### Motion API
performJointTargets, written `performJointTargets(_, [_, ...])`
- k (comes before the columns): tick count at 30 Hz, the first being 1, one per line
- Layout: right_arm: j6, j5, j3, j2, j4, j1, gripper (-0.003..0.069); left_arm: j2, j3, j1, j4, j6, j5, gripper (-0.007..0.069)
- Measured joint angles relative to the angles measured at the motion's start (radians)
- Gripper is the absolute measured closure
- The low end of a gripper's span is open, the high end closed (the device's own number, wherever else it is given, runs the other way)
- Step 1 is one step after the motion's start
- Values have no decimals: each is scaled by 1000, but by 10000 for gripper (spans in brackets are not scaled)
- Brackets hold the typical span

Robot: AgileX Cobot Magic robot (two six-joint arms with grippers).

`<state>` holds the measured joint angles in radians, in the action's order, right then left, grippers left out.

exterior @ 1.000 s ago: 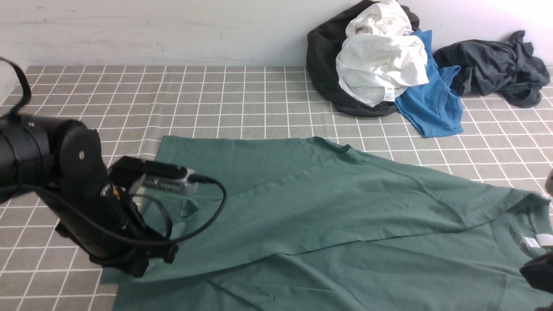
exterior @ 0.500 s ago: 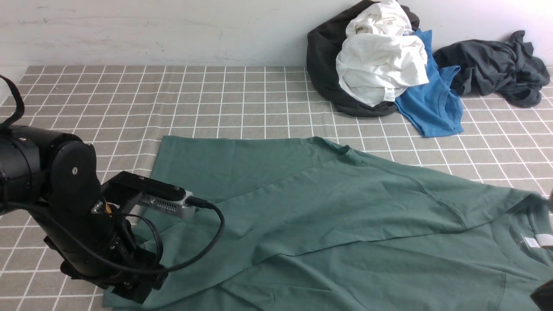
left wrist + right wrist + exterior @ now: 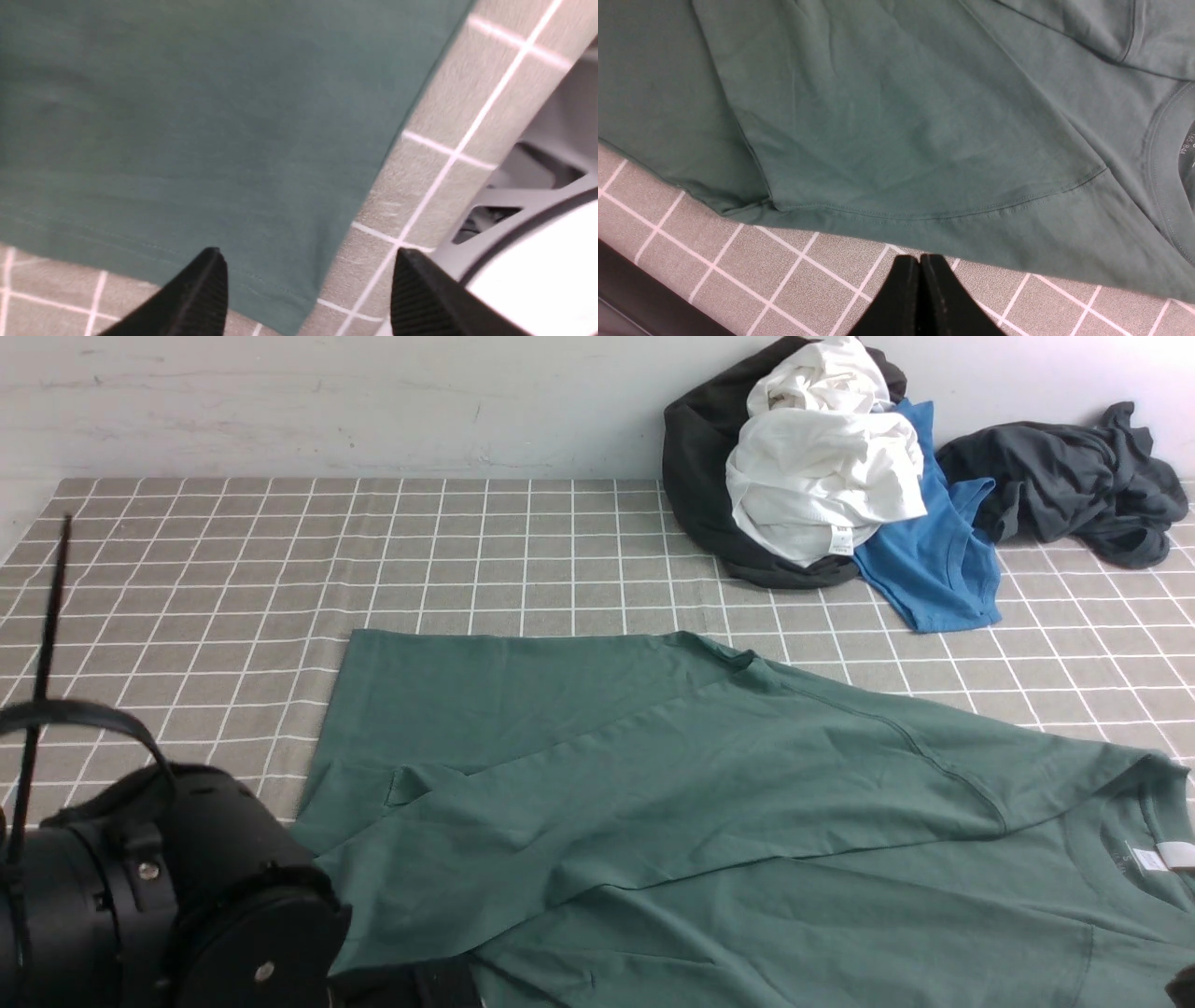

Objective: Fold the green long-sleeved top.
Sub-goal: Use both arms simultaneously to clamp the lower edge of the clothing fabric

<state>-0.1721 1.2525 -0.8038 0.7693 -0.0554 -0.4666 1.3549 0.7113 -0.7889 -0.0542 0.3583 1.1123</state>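
Left gripper (image 3: 306,275) has drawn back; green top (image 3: 840,924) lies spread, sleeve (image 3: 653,784) folded across

Front view: you find the long-sleeved top (image 3: 728,803) lying on the worktop (image 3: 233,569), filling its near half from left of centre to the right edge of the view, with the collar end to the right. A folded layer of the top lies across its own body. Behind the top, at the rear right against the wall (image 3: 327,401), sits a heap of clothes (image 3: 822,476); to the right of the heap lies a separate crumpled garment (image 3: 1074,485). The left arm (image 3: 168,905) stands at the near left, in front of the top's left corner. Left wrist view: the left claw (image 3: 306,266) is over a hem corner of the top. Right wrist view: the right claw (image 3: 920,266) is over bare worktop, just beside the top's edge
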Motion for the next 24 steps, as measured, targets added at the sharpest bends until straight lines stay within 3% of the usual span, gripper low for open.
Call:
performJointTargets(13, [-1, 4, 0, -12, -1, -1, 673, -1, -243, -3, 12, 159, -294, 191])
performJointTargets(24, [-1, 4, 0, -12, -2, -18, 673, -1, -243, -4, 16, 170, -329, 191])
